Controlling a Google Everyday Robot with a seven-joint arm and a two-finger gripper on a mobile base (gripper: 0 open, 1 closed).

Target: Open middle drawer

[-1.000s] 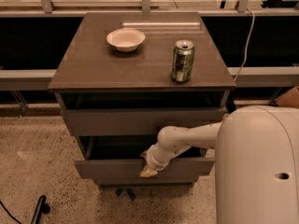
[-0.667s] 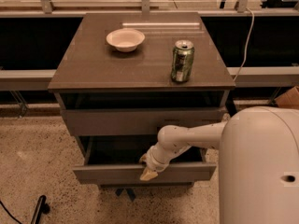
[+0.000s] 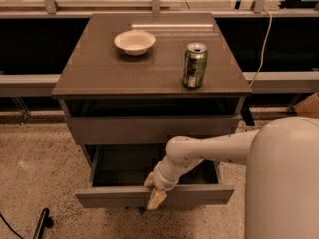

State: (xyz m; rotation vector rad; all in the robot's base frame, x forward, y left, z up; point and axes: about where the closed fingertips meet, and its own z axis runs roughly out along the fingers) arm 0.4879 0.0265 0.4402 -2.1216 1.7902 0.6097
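Item 1: the middle drawer, grey-brown, stands pulled well out beneath the top drawer, and I can see into its dark inside. 
Item 2: gripper, at the top edge of that drawer's front, left of centre. I see one tan finger behind the panel and one before it, open astride the edge. 
Item 3: cabinet top, bearing a white bowl and a green can, well apart.

- A white bowl is sitting at the back left of the brown cabinet top.
- A green can is standing upright to the bowl's right, apart from it.
- A white cable is hanging behind the cabinet's right side.
- Speckled floor is spreading below, and my gripper is hanging low at the cabinet's front.
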